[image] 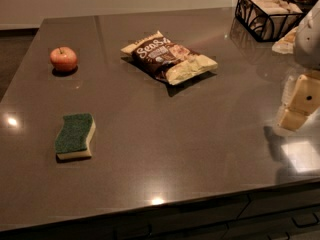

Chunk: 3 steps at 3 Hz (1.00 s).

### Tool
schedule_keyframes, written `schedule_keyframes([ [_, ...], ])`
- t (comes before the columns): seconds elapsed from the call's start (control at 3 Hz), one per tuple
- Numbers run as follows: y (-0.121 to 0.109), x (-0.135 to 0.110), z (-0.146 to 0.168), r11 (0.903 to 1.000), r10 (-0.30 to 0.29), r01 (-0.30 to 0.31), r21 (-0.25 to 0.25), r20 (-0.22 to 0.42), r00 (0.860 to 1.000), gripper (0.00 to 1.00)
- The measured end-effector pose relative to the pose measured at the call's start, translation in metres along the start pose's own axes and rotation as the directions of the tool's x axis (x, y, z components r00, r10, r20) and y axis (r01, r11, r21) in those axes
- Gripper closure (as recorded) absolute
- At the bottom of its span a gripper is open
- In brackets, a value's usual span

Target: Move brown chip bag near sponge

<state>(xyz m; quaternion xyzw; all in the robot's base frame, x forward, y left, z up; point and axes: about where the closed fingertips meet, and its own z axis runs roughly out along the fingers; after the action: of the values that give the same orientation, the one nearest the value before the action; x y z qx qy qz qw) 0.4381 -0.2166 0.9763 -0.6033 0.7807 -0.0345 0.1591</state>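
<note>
The brown chip bag [169, 57] lies flat on the dark countertop [190, 134], at the back middle, with its cream-yellow ends pointing back left and front right. The sponge [75, 135], green top over yellow foam, lies at the front left, well apart from the bag. My gripper [299, 104] hangs at the right edge of the view, above the counter's right side, to the right of the bag and a little nearer the front. It touches neither object and holds nothing I can see.
A red-orange apple [63, 59] sits at the back left, behind the sponge. A black wire basket [265, 14] with pale packets stands at the back right. The counter's front edge runs along the bottom, with drawers [280, 219] below.
</note>
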Motion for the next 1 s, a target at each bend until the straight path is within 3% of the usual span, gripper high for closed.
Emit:
schedule_keyframes([
  [0.33,0.0,0.0,0.0,1.0,0.0,0.0,0.0,0.0,1.0,0.0],
  [0.67,-0.007,-0.015,0.007,0.9998,0.008,-0.008,-0.018,0.007,1.0,0.0],
  [1.0,-0.026,-0.049,0.021,0.9987,0.05,-0.05,-0.013,0.021,0.999,0.0],
])
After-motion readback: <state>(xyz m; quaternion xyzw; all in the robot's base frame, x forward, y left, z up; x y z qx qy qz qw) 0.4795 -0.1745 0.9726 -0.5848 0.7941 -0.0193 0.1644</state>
